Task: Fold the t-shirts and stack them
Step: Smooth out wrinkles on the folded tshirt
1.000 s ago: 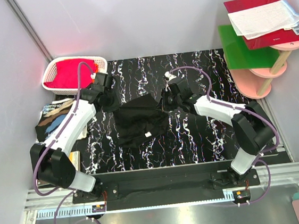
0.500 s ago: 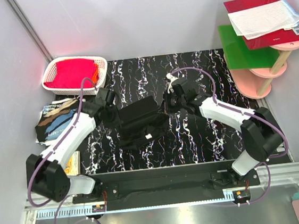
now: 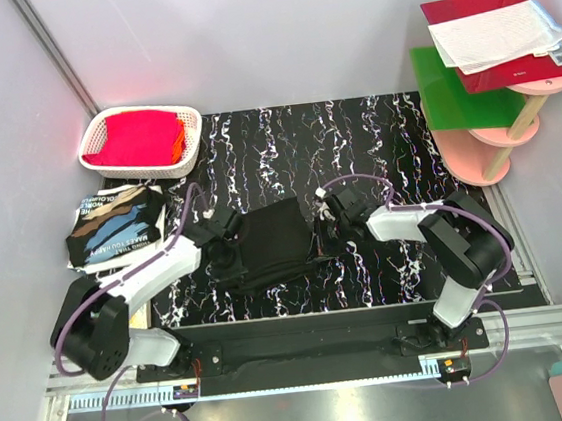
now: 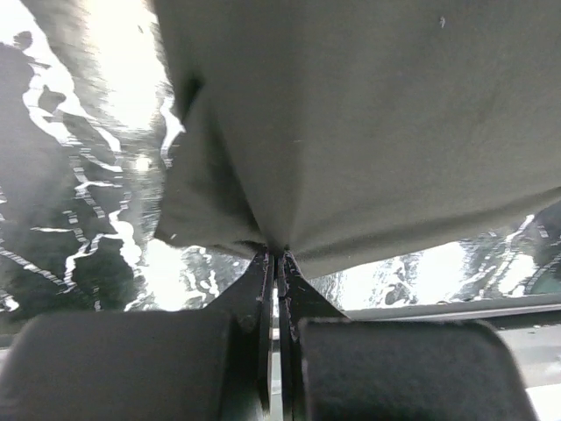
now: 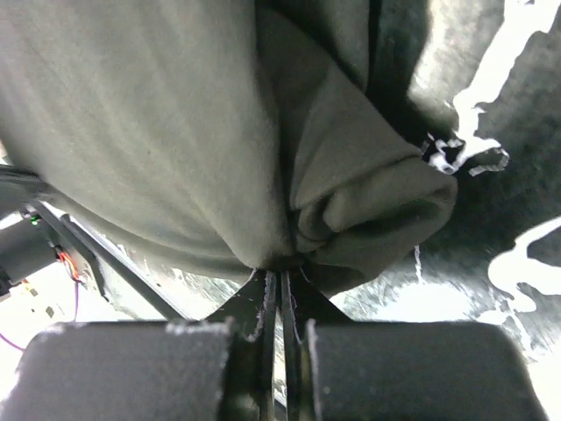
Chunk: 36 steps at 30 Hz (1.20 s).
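Observation:
A black t-shirt (image 3: 276, 241) lies partly folded on the black marbled table (image 3: 373, 130), held between both arms. My left gripper (image 3: 225, 230) is shut on its left edge; the left wrist view shows the jaws pinching the cloth (image 4: 351, 132) at my left gripper (image 4: 277, 256). My right gripper (image 3: 325, 228) is shut on the shirt's right edge; the right wrist view shows bunched cloth (image 5: 263, 132) pinched at my right gripper (image 5: 280, 267). A folded dark printed shirt (image 3: 114, 226) lies at the left of the table.
A white basket (image 3: 103, 124) with red and orange cloth (image 3: 138, 138) stands at the back left. A pink shelf stand (image 3: 500, 137) with a green sheet (image 3: 455, 92) and a red folder with papers (image 3: 499, 32) is at the right.
Both grippers have pulled the black shirt toward the near edge of the table, laying its far part flat. The shirt now lies flatter and more compact.

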{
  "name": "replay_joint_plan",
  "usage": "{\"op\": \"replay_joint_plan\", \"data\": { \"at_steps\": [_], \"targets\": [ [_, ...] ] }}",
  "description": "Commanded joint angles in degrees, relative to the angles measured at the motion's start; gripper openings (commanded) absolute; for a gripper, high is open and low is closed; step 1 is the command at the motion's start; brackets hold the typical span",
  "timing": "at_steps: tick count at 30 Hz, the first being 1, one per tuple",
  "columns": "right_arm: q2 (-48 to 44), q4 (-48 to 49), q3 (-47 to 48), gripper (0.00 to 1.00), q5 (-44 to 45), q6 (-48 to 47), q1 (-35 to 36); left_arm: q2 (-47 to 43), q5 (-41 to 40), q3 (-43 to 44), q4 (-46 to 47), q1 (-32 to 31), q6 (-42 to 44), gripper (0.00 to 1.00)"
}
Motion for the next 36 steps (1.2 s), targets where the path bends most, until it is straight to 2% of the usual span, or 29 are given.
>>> {"op": "replay_joint_plan", "data": {
  "at_steps": [1,2,3,4,5,6,7,8,12,18,21,23,24,25,26,31,36],
  "targets": [
    [3.4,2.8,-0.6,0.09,1.4,0.3,0.2,3.7,0.1,-1.0,3.2,-2.4,-1.9,0.00],
    [3.9,2.8,-0.4,0.14,1.3,0.3,0.2,4.2,0.1,-1.0,3.1,-2.8,-1.9,0.04],
    [3.9,2.8,-0.3,0.21,0.5,0.2,0.4,4.8,0.1,-1.1,3.1,-3.0,-1.9,0.16],
    [3.7,2.8,-0.3,0.50,0.2,-0.2,0.4,4.9,0.1,-1.0,3.2,-3.2,-1.9,0.41],
    [3.1,2.8,-0.4,0.58,0.0,-0.5,0.5,4.8,0.1,-1.0,3.0,-3.6,-1.8,0.73],
    [1.2,2.8,-0.6,0.69,0.0,-0.6,0.6,3.8,0.2,-0.9,2.8,-3.6,-1.9,0.83],
    [-0.2,2.8,-0.8,0.80,0.0,-1.0,0.7,3.0,-0.1,-0.8,2.6,-3.6,-1.9,0.89],
    [-1.6,2.6,-1.2,0.85,0.0,-1.1,0.7,1.1,-0.9,-0.7,2.2,-3.6,-1.9,0.97],
    [-11.2,0.6,-1.3,0.95,1.7,-2.4,0.7,-3.3,-3.1,2.7,-0.7,-3.6,-1.2,0.99],
    [-18.9,-5.5,2.4,0.94,7.0,-5.9,0.7,-6.8,-5.3,7.9,-2.4,-3.6,0.3,0.97],
    [-18.9,-6.6,4.0,0.90,9.7,-7.6,0.7,-5.4,-7.2,10.5,-3.3,-3.5,0.7,0.86],
    [-18.0,-5.8,5.0,0.77,11.1,-8.0,0.7,-2.9,-8.2,11.6,-2.6,-3.5,0.9,0.33],
    [-16.2,-5.1,5.4,0.39,11.0,-8.2,0.6,-1.7,-8.1,13.2,-2.4,-3.5,0.9,0.14],
    [-15.0,-4.5,6.1,0.14,10.7,-8.8,0.7,-0.3,-7.6,13.9,-1.9,-3.5,1.0,0.00],
    [-13.7,-4.1,7.7,0.00,10.5,-8.7,0.6,2.3,-6.3,14.5,-1.0,-3.5,1.0,0.00],
    [-4.5,-2.9,12.6,0.00,4.9,-7.7,0.7,7.3,-2.0,15.3,1.8,-3.6,0.1,0.00],
    [0.4,-0.8,13.5,0.00,3.5,-6.3,0.8,8.9,-0.6,10.3,3.3,-3.7,-1.0,0.00]
  ]
}}
